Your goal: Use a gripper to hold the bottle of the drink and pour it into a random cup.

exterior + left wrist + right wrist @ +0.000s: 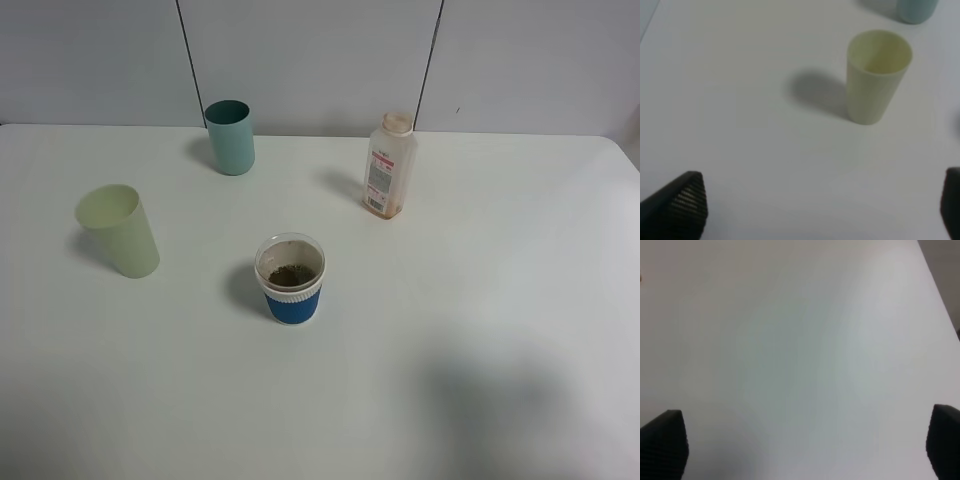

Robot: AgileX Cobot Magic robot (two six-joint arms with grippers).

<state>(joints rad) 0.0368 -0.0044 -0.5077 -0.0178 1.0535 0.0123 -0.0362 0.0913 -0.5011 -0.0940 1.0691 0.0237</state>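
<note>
My right gripper: nearest the lens, fingers spread wide over bare white table, holding nothing.
My left gripper: fingers also wide apart and empty; the pale yellow-green tumbler stands upright ahead of them.
Cup: the landmark, upright mid-table, blue sleeve below a white ribbed band, clear rim, dark brown contents inside.
Bottle of the drink: beyond the cup and to its right, well apart, standing upright, long axis vertical, beige cap pointing up.
Label: white with pink; the writing is too small to read.
Liquid: a thin brown layer at the bottle's base.
Teal tumbler: beyond the cup, to its left, upright near the wall.
</note>
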